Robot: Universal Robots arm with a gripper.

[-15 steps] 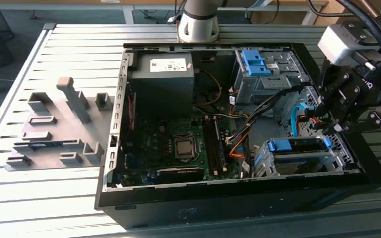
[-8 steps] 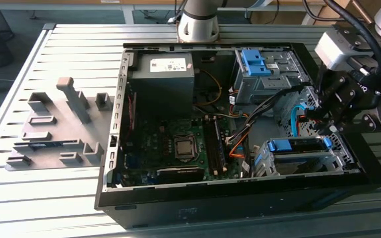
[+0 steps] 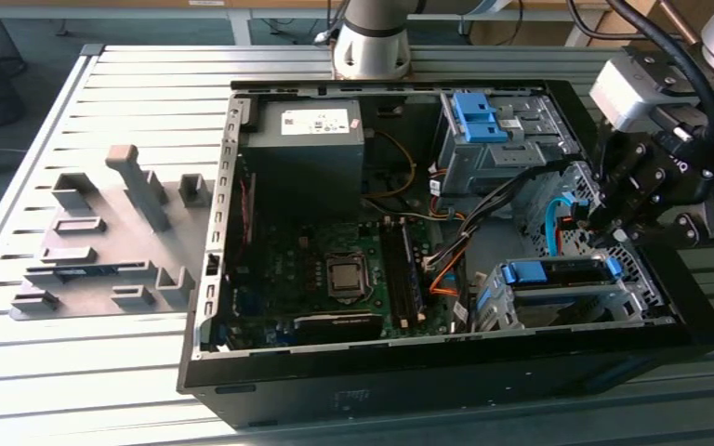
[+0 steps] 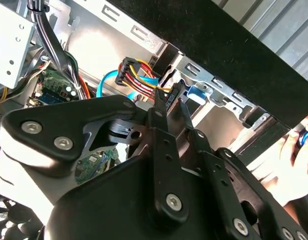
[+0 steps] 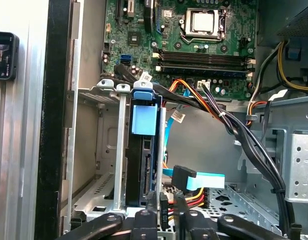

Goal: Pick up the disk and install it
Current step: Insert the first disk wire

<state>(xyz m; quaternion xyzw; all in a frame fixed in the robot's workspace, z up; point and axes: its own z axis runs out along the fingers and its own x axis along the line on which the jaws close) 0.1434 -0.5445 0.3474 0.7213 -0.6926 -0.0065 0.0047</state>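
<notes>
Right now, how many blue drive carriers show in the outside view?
2: one blue carrier in the far bay, another in the near cage beside the gripper. Others may be hidden.

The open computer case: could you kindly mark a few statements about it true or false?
1. The disk sits in the metal drive cage. True.
2. The claw hangs at the exterior view's left. False: it is at the exterior view's right, above the drive cage end of the case.
3. The processor socket has no cooler on it. True.
4. A side panel covers the case. False: it lies open, with the motherboard exposed.
</notes>
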